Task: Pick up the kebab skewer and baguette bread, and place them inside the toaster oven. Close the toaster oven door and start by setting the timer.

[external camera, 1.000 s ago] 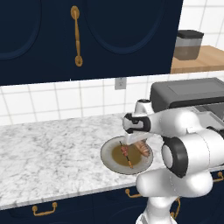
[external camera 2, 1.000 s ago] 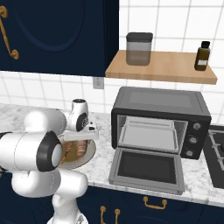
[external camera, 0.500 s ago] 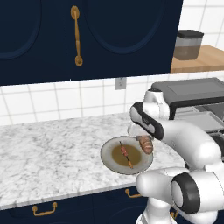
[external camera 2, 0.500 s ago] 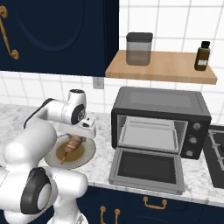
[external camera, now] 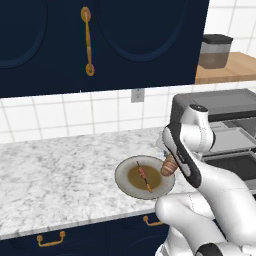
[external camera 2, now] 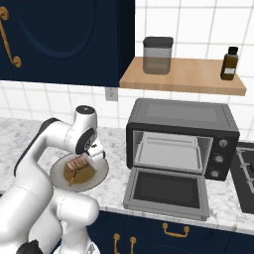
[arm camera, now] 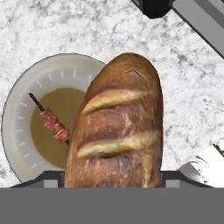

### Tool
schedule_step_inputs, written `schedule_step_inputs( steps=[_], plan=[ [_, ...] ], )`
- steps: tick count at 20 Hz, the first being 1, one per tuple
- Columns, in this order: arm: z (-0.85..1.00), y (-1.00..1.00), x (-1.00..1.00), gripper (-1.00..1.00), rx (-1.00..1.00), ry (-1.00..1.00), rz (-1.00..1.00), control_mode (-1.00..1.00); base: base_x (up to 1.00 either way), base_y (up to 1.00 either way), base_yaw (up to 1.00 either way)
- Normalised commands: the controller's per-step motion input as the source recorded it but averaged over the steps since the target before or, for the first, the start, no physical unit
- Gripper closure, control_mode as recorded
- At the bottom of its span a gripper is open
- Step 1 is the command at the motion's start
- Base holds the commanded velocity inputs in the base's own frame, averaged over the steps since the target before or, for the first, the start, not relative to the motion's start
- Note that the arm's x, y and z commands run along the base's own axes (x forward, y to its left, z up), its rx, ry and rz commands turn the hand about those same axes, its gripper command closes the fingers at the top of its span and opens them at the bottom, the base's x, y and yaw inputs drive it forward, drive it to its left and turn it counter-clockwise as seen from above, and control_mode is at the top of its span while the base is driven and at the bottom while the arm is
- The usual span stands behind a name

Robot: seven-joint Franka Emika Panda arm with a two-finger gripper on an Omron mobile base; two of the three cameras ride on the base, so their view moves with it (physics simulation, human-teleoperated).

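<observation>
The toaster oven [external camera 2: 181, 134] is seen on the tabletop [external camera: 60, 175] with its door [external camera 2: 166, 191] dropped open. The baguette bread [arm camera: 116, 127], judged light, stiff and crusty, is pinched near one end by the claw [external camera: 172, 162] above the plate [external camera: 127, 182]. The thin, fragile kebab skewer [arm camera: 50, 120], lying on that plate, is shown clearly in the hand view, best taken at its bare stick.

The baguette bread [arm camera: 117, 127] hides the kebab skewer's [arm camera: 53, 122] lower end
</observation>
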Motion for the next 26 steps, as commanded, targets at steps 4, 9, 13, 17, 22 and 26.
schedule_step_inputs(
  steps=[4,9,13,17,22,26],
  plan=[
    [0.19,-0.63,-0.41,1.0,0.18,0.0,-0.58,-1.0,0.0,0.0,0.0],
    [0.13,-0.79,-0.1,1.0,0.16,0.0,-0.47,-1.0,0.0,0.0,0.0],
    [0.08,-0.81,0.08,1.0,0.09,-0.01,-0.34,-1.0,0.0,0.0,0.0],
    [0.02,-0.83,0.24,1.0,0.06,-0.09,-0.19,-1.0,0.0,0.0,0.0],
    [0.01,-0.58,0.39,1.0,0.01,-0.14,-0.09,-1.0,0.0,0.0,0.0],
    [0.18,-0.68,0.2,1.0,0.01,-0.01,0.05,-1.0,0.0,0.0,0.0]
  ],
)
